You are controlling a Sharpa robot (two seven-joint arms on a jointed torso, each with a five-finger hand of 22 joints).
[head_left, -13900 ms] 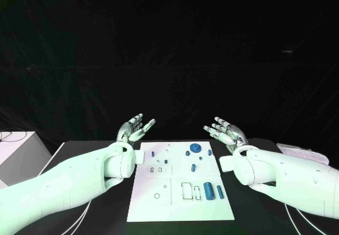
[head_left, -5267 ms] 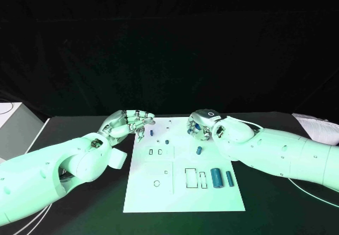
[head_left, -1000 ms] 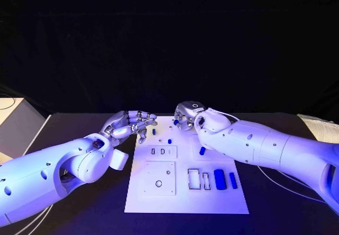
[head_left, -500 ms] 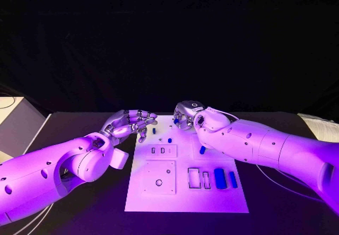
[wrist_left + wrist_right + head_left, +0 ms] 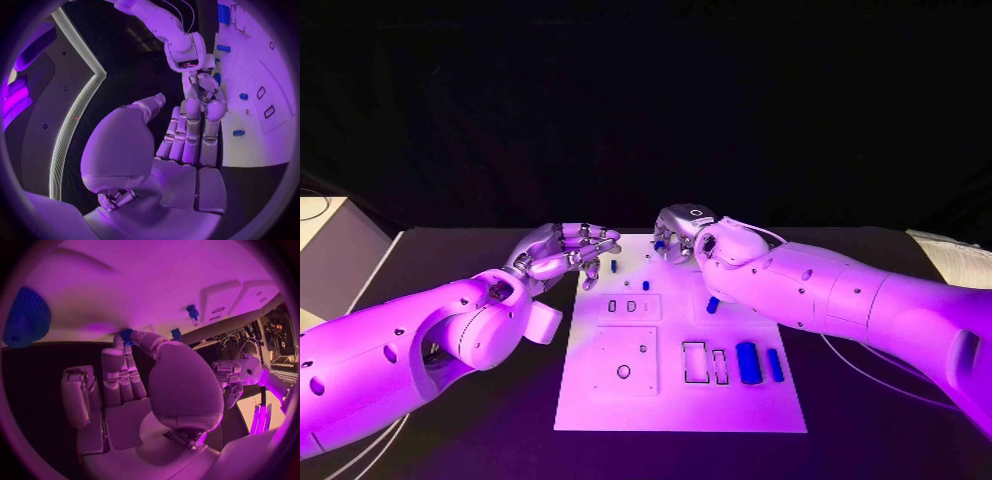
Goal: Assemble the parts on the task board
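- White task board (image 5: 679, 400) lies flat mid-table, blue parts (image 5: 747, 364) loose on it, so both hands can reach
- Right hand (image 5: 678, 235) pinches a small blue part (image 5: 126, 335) at the far edge, apparently to seat it
- Left hand (image 5: 567, 255) hovers curled beside the board, holding nothing

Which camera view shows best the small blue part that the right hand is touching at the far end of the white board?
The right wrist view: the right hand touches the small blue part with its fingertips. In the head view it is a speck beside the hand; the left wrist view leaves it unclear.
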